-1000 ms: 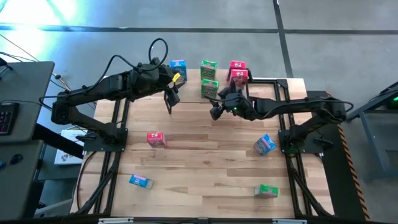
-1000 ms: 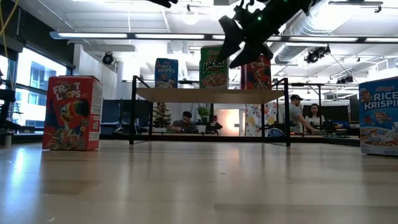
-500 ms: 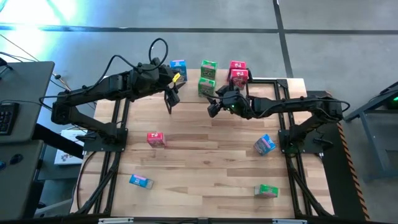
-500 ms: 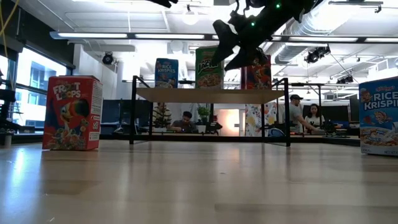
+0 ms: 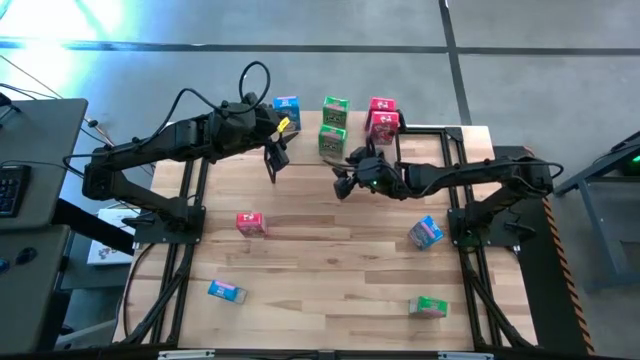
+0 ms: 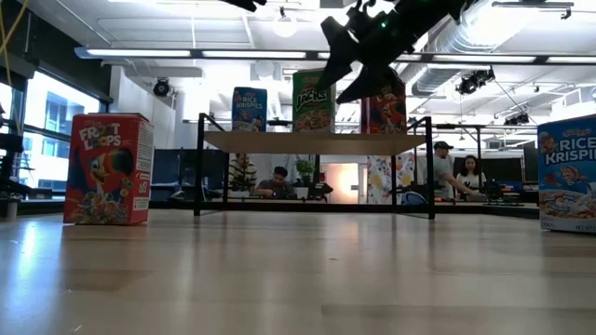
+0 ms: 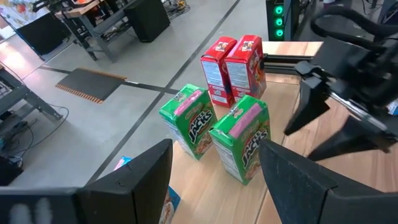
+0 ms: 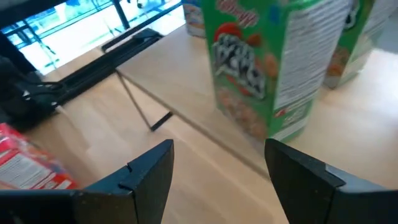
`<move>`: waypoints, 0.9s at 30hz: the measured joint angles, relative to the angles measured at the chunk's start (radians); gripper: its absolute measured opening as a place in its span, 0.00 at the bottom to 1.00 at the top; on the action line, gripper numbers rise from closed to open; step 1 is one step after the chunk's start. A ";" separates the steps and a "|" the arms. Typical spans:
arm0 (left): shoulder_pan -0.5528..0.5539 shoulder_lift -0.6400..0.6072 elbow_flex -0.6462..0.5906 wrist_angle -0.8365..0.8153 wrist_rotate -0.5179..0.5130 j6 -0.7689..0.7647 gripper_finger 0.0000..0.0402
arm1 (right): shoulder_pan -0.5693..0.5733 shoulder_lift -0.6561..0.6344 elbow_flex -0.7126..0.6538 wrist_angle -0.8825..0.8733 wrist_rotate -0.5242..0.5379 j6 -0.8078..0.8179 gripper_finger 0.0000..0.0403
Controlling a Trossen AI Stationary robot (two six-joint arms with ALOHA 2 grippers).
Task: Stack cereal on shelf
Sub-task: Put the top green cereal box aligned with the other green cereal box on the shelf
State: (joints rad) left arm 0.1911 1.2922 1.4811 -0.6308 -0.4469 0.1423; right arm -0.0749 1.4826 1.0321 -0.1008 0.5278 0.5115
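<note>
Right gripper (image 5: 341,186), a dark two-finger claw, hangs with its fingers apart and nothing between them, just in front of the front green cardboard cereal box (image 5: 331,142), which stands upright at the near edge of the shelf (image 6: 312,141), a light wooden plank on thin black legs. Behind that box stands a second green box (image 5: 335,109), with two pink-red boxes (image 5: 382,117) to one side and a lone blue box (image 5: 287,107) to the other. The left gripper (image 5: 272,161) hovers with its fingers spread and empty, near the shelf's front edge on the blue-box side. Four more boxes are well apart on the big wooden tabletop (image 5: 330,260): a pink-red one (image 5: 250,223), a blue one (image 5: 226,291), another blue one (image 5: 425,232) and a green one (image 5: 428,306). The main risk, as I judge it, is the front green box: it sits close to the plank's lip, so a brush from a right finger could tip it off or knock it into its neighbours. The two grippers are also fairly near each other over the shelf front, and a careless swing could make them collide. Reaching for the tabletop boxes may bring a poor grip across a flat face, and a slipping box would land crooked.
</note>
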 joint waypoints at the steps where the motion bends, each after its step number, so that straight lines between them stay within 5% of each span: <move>1: 0.000 0.000 0.000 0.000 0.000 0.000 0.58 | 0.008 0.000 0.000 -0.001 0.000 0.008 0.61; 27: 0.000 0.000 0.000 0.000 0.000 0.000 0.58 | -0.027 0.148 0.000 0.289 -0.095 -0.023 0.61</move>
State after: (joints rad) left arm 0.1911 1.2922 1.4811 -0.6308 -0.4469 0.1422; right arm -0.1022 1.6302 1.0321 0.1882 0.4329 0.4884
